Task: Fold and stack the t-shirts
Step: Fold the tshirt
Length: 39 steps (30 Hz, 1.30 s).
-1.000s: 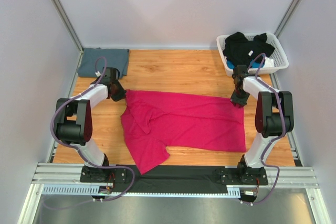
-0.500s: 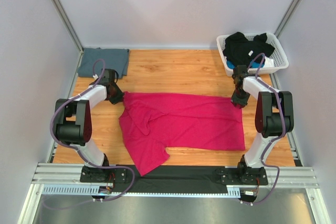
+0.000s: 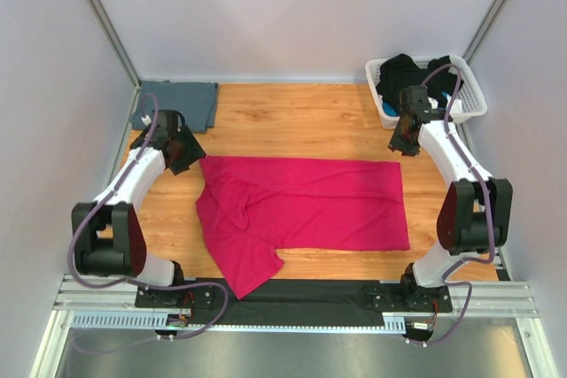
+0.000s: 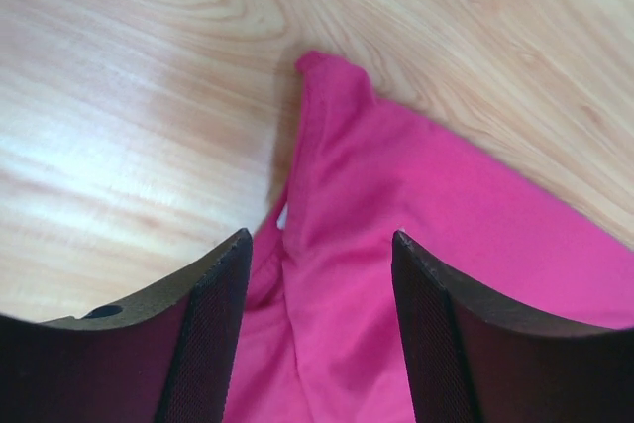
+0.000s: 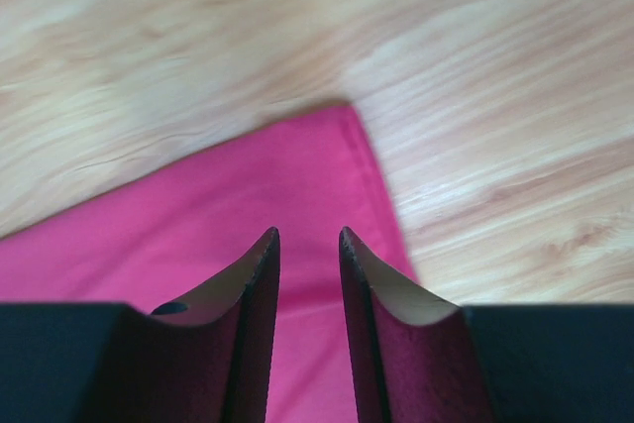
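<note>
At far left, the folded slate t-shirt (image 3: 174,102) is lying, likely as the stack's base; the left gripper (image 4: 319,240) is hovering wide-spread and empty over the magenta t-shirt (image 3: 310,201), spread out centrally for folding, while the right gripper (image 5: 309,235) is hanging narrowly parted, gripping nothing, above its far-right corner.

L gripper (image 4: 321,237): jaws wide apart, arm reaching fwd. R gripper (image 5: 308,233): jaws narrowly apart, arm reaching fwd.
</note>
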Available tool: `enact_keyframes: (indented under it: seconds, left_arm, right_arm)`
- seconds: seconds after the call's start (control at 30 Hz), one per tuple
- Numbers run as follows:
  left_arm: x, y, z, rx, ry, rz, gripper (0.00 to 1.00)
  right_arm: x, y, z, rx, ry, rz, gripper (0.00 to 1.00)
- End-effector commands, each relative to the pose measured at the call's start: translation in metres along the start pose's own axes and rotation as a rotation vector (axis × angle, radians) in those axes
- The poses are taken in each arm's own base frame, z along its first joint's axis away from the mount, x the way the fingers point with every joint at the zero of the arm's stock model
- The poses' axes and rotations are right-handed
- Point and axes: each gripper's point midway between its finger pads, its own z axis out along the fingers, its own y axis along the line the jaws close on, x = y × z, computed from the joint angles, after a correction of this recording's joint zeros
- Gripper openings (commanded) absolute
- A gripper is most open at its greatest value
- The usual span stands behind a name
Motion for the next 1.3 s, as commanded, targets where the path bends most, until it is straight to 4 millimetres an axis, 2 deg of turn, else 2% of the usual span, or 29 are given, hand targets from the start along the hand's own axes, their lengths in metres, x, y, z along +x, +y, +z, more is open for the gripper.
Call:
enact_keyframes:
  seconds: [0.0, 0.07, 0.1, 0.13, 0.17, 0.2, 0.23, 0.27, 0.33, 0.37, 0.43, 0.47, 0.53, 0.57, 0.63, 0.77, 0.8, 0.93, 1.03, 1.27]
  left_arm:
    - [0.000, -0.003, -0.049, 0.026, -0.015, -0.013, 0.66]
    - [0.018, -0.006, -0.067, 0.073, 0.001, -0.033, 0.66]
    - [0.027, -0.007, -0.074, 0.089, 0.010, -0.042, 0.66]
    - [0.036, -0.017, -0.088, 0.137, 0.000, -0.067, 0.65]
    - [0.051, -0.015, -0.088, 0.141, 0.022, -0.078, 0.64]
    - [0.058, -0.017, -0.091, 0.157, 0.024, -0.097, 0.63]
    - [0.067, -0.026, -0.101, 0.202, 0.017, -0.121, 0.62]
    - [0.080, -0.022, -0.098, 0.201, 0.034, -0.136, 0.58]
    - [0.097, -0.027, -0.103, 0.232, 0.053, -0.129, 0.57]
    - [0.108, -0.022, -0.101, 0.220, 0.077, -0.122, 0.57]
    - [0.125, -0.020, -0.101, 0.210, 0.114, -0.086, 0.56]
    - [0.138, -0.017, -0.098, 0.200, 0.153, -0.064, 0.56]
    - [0.152, -0.014, -0.093, 0.196, 0.193, -0.049, 0.56]
    - [0.159, -0.012, -0.088, 0.202, 0.204, -0.039, 0.55]
    - [0.173, -0.009, -0.081, 0.216, 0.226, -0.022, 0.55]
    - [0.177, -0.012, -0.072, 0.263, 0.206, -0.031, 0.54]
    - [0.179, -0.015, -0.072, 0.286, 0.205, -0.028, 0.54]
    - [0.189, -0.011, -0.057, 0.291, 0.203, -0.032, 0.54]
    - [0.196, -0.015, -0.051, 0.309, 0.220, -0.033, 0.54]
    - [0.200, -0.028, -0.047, 0.341, 0.220, -0.012, 0.52]
  right_arm:
    - [-0.006, 0.043, -0.056, -0.165, -0.079, -0.036, 0.33]
    - [0.008, 0.063, -0.069, -0.224, -0.074, -0.037, 0.33]
    - [0.022, 0.085, -0.077, -0.272, -0.072, -0.074, 0.33]
    - [0.031, 0.098, -0.083, -0.308, -0.067, -0.088, 0.33]
    - [0.042, 0.109, -0.087, -0.337, -0.056, -0.081, 0.33]
    - [0.057, 0.133, -0.097, -0.402, -0.060, -0.120, 0.33]
    - [0.068, 0.147, -0.102, -0.444, -0.046, -0.137, 0.33]
    - [0.092, 0.164, -0.107, -0.480, -0.017, -0.176, 0.33]
    - [0.114, 0.187, -0.113, -0.537, 0.005, -0.215, 0.33]
    - [0.139, 0.201, -0.116, -0.556, 0.033, -0.270, 0.32]
    - [0.163, 0.217, -0.118, -0.581, 0.050, -0.299, 0.32]
    - [0.186, 0.230, -0.121, -0.603, 0.064, -0.336, 0.32]
    - [0.206, 0.242, -0.122, -0.619, 0.068, -0.371, 0.31]
    - [0.223, 0.248, -0.121, -0.617, 0.074, -0.406, 0.31]
    - [0.231, 0.255, -0.115, -0.598, 0.053, -0.396, 0.31]
    - [0.256, 0.266, -0.100, -0.593, 0.079, -0.368, 0.28]
    - [0.257, 0.271, -0.099, -0.601, 0.066, -0.356, 0.28]
    - [0.264, 0.272, -0.093, -0.576, 0.076, -0.311, 0.27]
    - [0.268, 0.271, -0.095, -0.580, 0.082, -0.314, 0.27]
    - [0.272, 0.278, -0.093, -0.590, 0.086, -0.314, 0.27]
